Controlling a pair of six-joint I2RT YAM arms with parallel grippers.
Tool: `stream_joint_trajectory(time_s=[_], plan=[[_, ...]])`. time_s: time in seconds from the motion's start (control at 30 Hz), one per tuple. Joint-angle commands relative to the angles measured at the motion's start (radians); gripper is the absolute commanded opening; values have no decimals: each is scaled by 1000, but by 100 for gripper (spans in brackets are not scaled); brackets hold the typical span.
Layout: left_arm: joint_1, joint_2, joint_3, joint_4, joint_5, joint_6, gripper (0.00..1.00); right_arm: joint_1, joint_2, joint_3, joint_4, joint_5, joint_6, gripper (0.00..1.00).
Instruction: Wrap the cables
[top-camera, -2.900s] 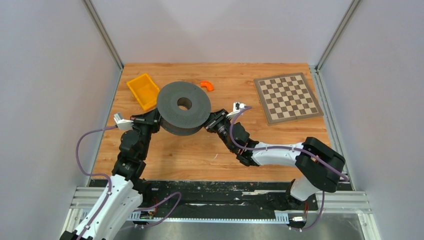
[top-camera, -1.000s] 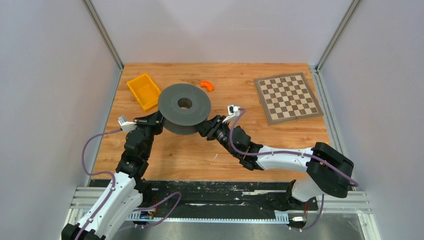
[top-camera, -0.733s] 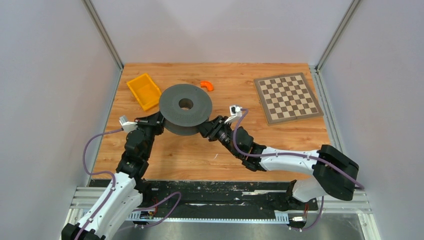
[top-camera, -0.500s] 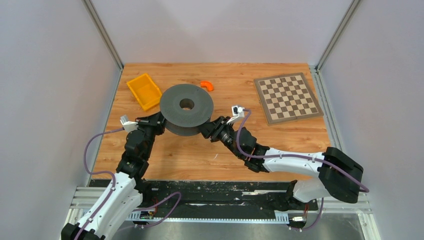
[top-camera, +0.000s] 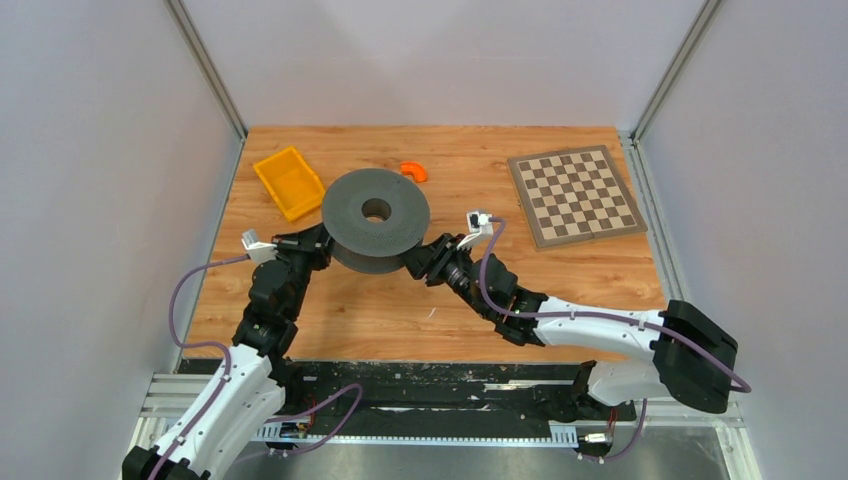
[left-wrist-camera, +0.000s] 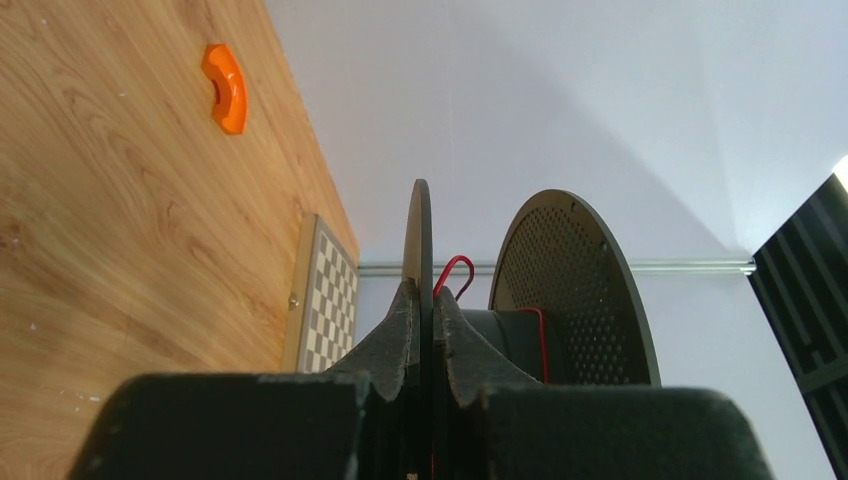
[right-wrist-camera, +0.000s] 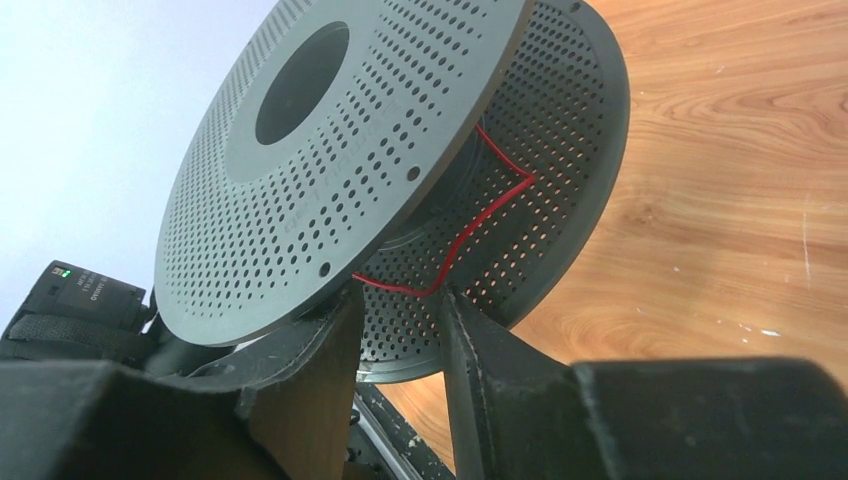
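1. Looking down from above, you have a yellow bin just beyond and left of the grey spool. A small orange curved piece lies behind the spool, and a chessboard sits well apart at the far right of the wooden table.
2. Nothing on the table blocks either arm. The spool's own two perforated discs hide most of the hub, so you see the wire only through the gap between them.
3. There may be faint raised lettering on the upper disc in the right wrist view, but you cannot read it. The small white print beside a green light on the black housing at the left is also too small to read.
4. Your spool is held off the table between both arms. Its discs lie nearly flat, and its hole faces up with a slight tilt.
5. The thin red wire sits on the hub between the discs. A kinked length runs from the hub across the lower disc's inner face, down toward the right fingers.
6. Your left gripper is clamped on the rim of one disc.
7. Your right gripper has its fingers apart at the spool's near edge. The wire's end reaches the gap between them, and you cannot tell whether it touches them.
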Motion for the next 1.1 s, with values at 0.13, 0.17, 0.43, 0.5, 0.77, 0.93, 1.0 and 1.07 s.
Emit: stream_joint_trajectory(time_s=[0.13, 0.17, 0.43, 0.5, 0.77, 0.93, 1.0, 1.07], plan=[[-17, -24, 22, 165, 45, -78, 0, 0, -36, 14, -158, 26, 23, 36], [-15, -24, 21, 166, 45, -78, 0, 0, -40, 14, -163, 28, 24, 36], [-13, -23, 20, 169, 42, -81, 0, 0, -82, 9, -169, 20, 2, 38], [-12, -21, 19, 169, 42, -84, 0, 0, -93, 9, -173, 11, -2, 39], [-10, -16, 18, 178, 45, -109, 0, 0, -101, 6, -203, 7, 18, 37], [-5, -19, 12, 182, 46, -122, 0, 0, -117, 14, -265, 47, 32, 38], [-4, -16, 10, 182, 49, -124, 0, 0, -129, 13, -290, 68, 38, 40], [-4, -17, 6, 185, 49, -128, 0, 1, -144, 12, -301, 79, 30, 41]])
